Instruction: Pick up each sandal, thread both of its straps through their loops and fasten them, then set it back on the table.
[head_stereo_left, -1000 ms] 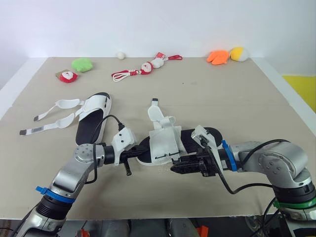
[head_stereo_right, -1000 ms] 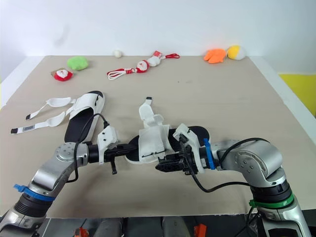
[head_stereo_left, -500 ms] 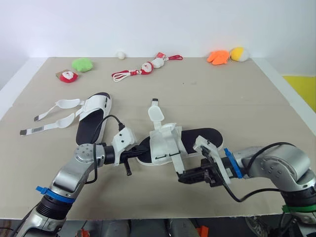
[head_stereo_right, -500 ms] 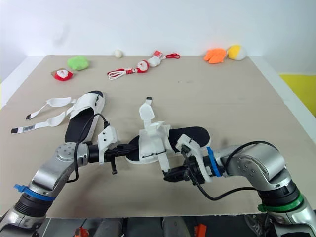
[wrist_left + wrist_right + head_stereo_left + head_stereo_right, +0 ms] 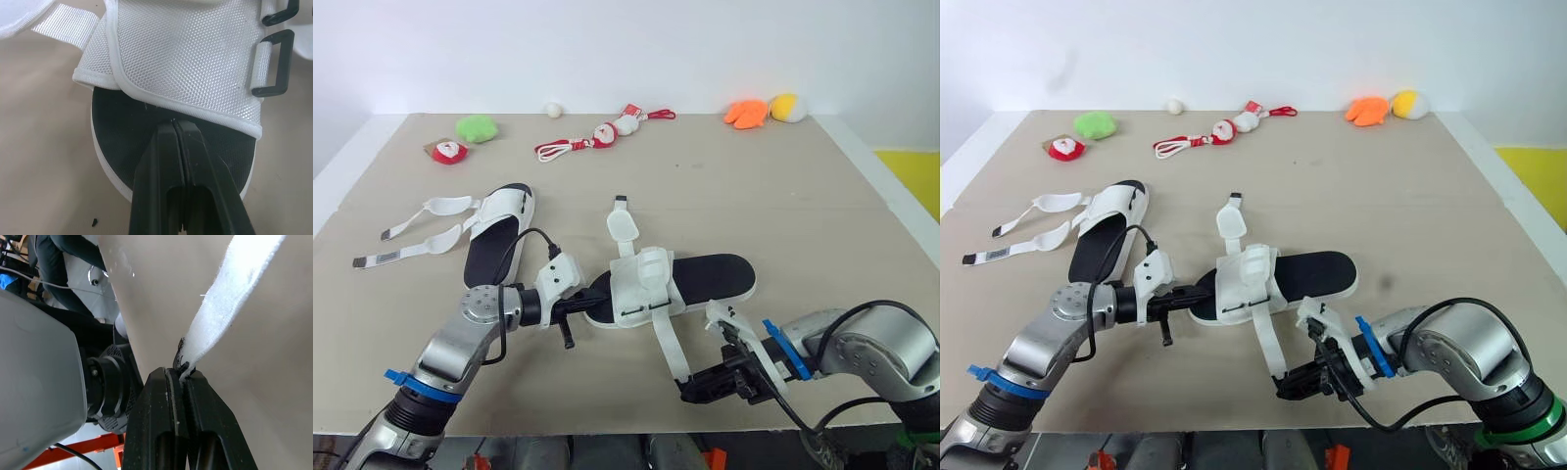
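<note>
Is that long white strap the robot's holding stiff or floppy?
Probably floppy: the white woven strap looks straight only because the right gripper pinches its tip and holds it taut. It is likely light too, and would sag if released. The black-soled white sandal seems stiffer, its sole lying flat.

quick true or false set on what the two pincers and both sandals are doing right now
1. The right pincer is shut on the end of a white strap of the near sandal. True.
2. The left pincer hangs open above the table. False: it is shut empty, resting on the end of the near sandal's sole.
3. The other sandal has both straps lying unfastened on the table. True.
4. The orange toy lies against the near sandal. False: it sits at the table's far edge, next to the yellow toy.
</note>
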Available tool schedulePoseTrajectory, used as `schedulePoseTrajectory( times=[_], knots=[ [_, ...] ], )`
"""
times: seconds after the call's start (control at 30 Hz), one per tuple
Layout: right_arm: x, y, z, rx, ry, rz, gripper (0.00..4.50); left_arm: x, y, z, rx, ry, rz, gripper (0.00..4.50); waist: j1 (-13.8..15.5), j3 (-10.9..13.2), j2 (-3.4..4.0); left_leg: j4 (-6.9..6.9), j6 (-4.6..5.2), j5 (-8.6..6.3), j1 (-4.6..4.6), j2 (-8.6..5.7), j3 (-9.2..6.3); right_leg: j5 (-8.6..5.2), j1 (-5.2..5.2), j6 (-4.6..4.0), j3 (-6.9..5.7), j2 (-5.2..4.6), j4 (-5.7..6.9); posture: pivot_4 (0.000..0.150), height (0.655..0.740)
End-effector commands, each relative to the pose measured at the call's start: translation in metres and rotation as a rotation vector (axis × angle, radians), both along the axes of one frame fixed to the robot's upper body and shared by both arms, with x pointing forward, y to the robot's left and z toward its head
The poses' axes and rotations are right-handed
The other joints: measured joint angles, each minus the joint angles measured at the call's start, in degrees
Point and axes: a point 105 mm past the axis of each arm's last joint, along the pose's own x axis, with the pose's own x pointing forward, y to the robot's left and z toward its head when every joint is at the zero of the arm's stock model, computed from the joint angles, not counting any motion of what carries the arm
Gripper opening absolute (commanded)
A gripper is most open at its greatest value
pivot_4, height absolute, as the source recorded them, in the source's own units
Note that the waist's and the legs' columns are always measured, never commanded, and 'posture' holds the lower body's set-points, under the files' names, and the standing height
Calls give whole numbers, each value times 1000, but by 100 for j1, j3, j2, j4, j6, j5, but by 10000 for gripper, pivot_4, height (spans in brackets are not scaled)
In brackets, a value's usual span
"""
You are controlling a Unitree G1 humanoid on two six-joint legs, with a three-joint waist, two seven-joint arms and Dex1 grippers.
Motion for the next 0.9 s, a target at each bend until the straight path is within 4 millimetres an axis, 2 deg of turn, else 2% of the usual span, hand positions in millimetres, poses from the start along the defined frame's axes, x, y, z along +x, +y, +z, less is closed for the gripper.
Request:
schedulePoseTrajectory(
  times=[0.03, 0.1, 0.13, 0.27, 0.37, 0.43, 0.47, 0.63, 0.7, 0.83, 0.9],
  knots=[
    [4, 4, 7, 48, -196, 85, 655, -5, 3, -25, 57, 86, 10, 0, 2, -1, -1, 0, 0, 0, 0, 0, 0, 0, 0, 0, -1, 0, 0, 1500, 7400],
    [1, 0, 7, 58, -278, 157, 655, -5, 3, -24, 57, 86, 10, 0, 5, -1, -1, 1, -5, -3, 1, 0, 1, -1, 0, 2, -1, 0, -1, 1500, 7400],
    [-1, -7, 3, 27, -319, 199, 3964, -5, 3, -25, 58, 86, 10, 0, 5, -1, -1, 2, -5, -3, 0, -1, 1, -1, 0, 2, -1, -1, -1, 1500, 7400],
    [-3, -24, -6, -49, -449, 341, 18668, -6, 3, -26, 61, 88, 7, 0, 8, -5, -2, 2, -11, -7, 3, 0, 1, -5, 2, 3, -1, -2, -1, 1500, 7400],
    [0, -37, -14, -84, -533, 406, 31331, -7, 1, -27, 58, 90, 4, 0, 5, -18, -18, 3, -12, -7, 7, 0, 1, -6, 6, 4, -3, -2, -1, 1500, 7400],
    [1, -44, -18, -98, -542, 419, 41351, -7, 0, -28, 56, 93, 3, 0, 4, -36, -39, 3, -12, -7, 14, 0, 2, -6, 12, 3, -3, -3, -1, 1500, 7400],
    [3, -43, -17, -77, -575, 422, 44529, -7, 0, -28, 56, 93, 2, 0, 4, -46, -49, 5, -13, -7, 18, 1, 2, -6, 15, 3, -3, -3, -2, 1500, 7400],
    [7, -52, -16, -63, -808, 569, 44529, -8, -1, -28, 52, 93, 2, 0, 6, -59, -61, 19, -13, -8, 23, 2, 8, -6, 22, 3, -3, -7, -1, 1500, 7400],
    [21, -60, -12, -91, -1025, 648, 44529, -8, 0, -28, 54, 94, 3, 0, 6, -62, -64, 17, -13, -8, 24, 1, 8, -6, 23, 3, -3, -7, -2, 1500, 7400],
    [46, -74, 0, -110, -1321, 758, 44529, -9, 0, -29, 51, 98, 4, 0, -46, -66, -79, 26, -14, -8, 42, 7, 20, -5, 41, 3, -3, -7, -9, 1500, 7400],
    [54, -71, 9, -94, -1513, 882, 44529, -9, -1, -30, 49, 102, 0, 0, -94, -64, -79, 52, -12, -6, 54, 7, 32, -4, 56, 1, 1, -14, -12, 1500, 7400]
  ],
)
